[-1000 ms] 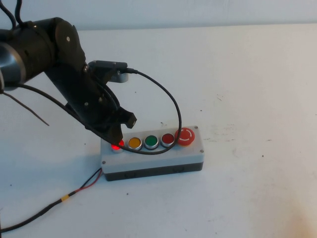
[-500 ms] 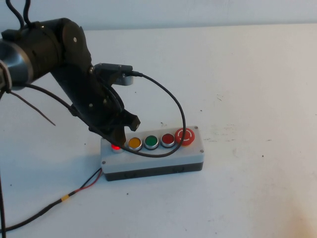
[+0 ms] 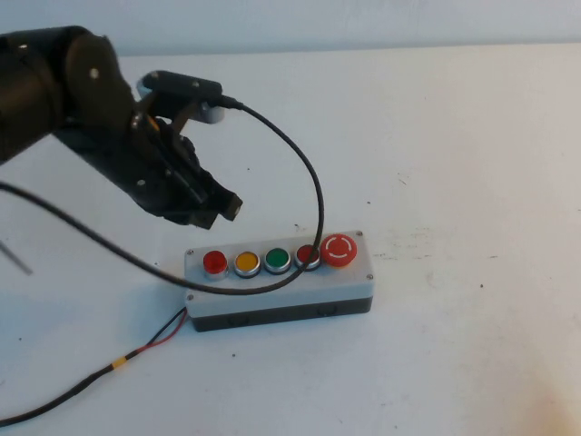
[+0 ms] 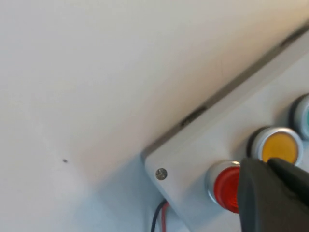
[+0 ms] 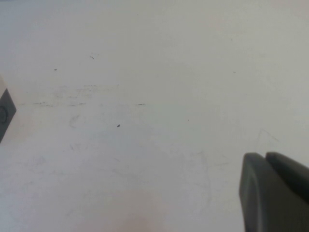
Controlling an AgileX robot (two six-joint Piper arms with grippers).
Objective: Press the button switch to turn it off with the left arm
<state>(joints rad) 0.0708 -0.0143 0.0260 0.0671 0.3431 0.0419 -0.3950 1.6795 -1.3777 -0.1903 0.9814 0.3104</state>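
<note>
Where the grey box (image 3: 280,283) sits at lower centre of the high view, its long axis runs left to right across the frame, and the button switch (image 3: 215,263) is the leftmost of five in the row, its round red face pointing straight up. It has a chrome ring and looks unlit, a plain glossy red. Beside it come a yellow button (image 3: 247,263), a green button (image 3: 278,261), a darker red button (image 3: 307,255) and, at the right end, a big red mushroom button (image 3: 339,250).

A loose black cable (image 3: 309,177) loops from the wrist down across the box top, passing in front of the darker red button. Red and black wires (image 3: 154,338) leave the box's lower left corner over the white, matte bench (image 3: 472,163).

Above and left of the button switch, clear of it, hangs the left end effector (image 3: 218,207) on the thick black left arm (image 3: 73,100); its fingers are closed together with nothing between them. In the left wrist view its dark tip (image 4: 273,195) overlaps the button.

Only a dark fingertip of the right end effector (image 5: 275,193) shows over bare bench in the right wrist view; I cannot tell its state.
</note>
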